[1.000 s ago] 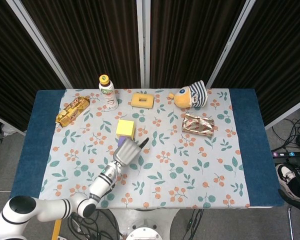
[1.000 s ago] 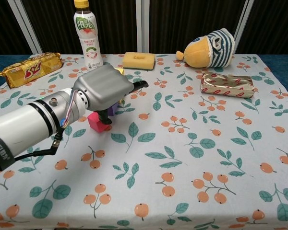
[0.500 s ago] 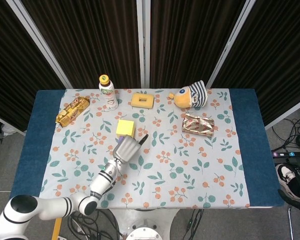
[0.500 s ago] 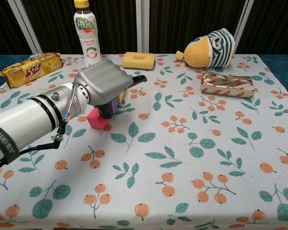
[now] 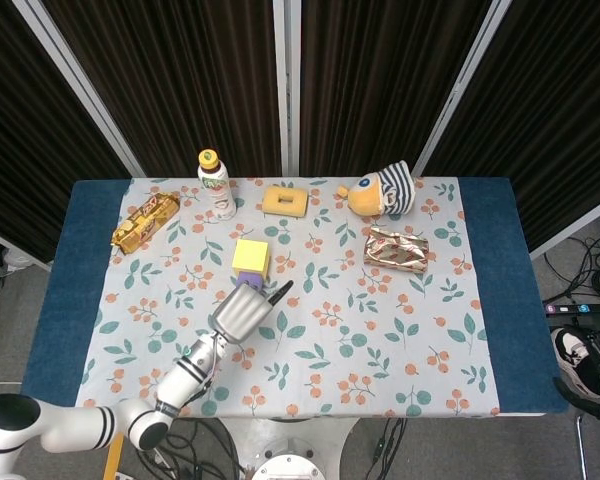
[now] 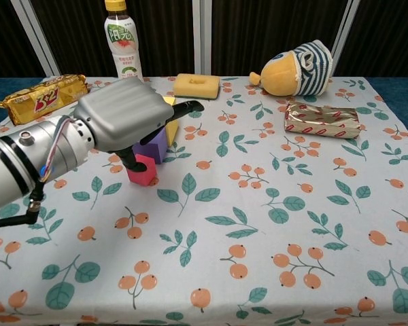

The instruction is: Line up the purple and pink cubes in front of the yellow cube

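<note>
Two cameras cover the scene, and each gives something the other lacks. From the head view the whole flower-printed tablecloth (image 5: 380, 330) shows, with the square yellow cube (image 5: 251, 258) near its middle and the left hand (image 5: 242, 312) just in front of it; the hand's grey back hides nearly everything under it, so only a sliver of the purple cube (image 5: 248, 282) shows between hand and yellow cube, and the pink cube cannot be seen at all. The chest view looks in low from the front and fills that gap: the purple cube (image 6: 151, 145) sits on the cloth with the pink cube (image 6: 143, 170) right in front of it, touching or nearly so, and only a thin edge of the yellow cube (image 6: 171, 128) peeks out behind the hand (image 6: 126, 122).

The left arm reaches in from the lower left, its white and grey forearm (image 6: 20, 170) slanting up toward the cubes. The hand hangs palm down over the pink and purple cubes, one dark finger (image 6: 183, 108) pointing straight out toward the right, the others bent downward at the cubes' near side. Whether those bent fingers grip either cube, or only touch it, I cannot tell. The right hand appears only partly, at the right edge of the head view.
</note>
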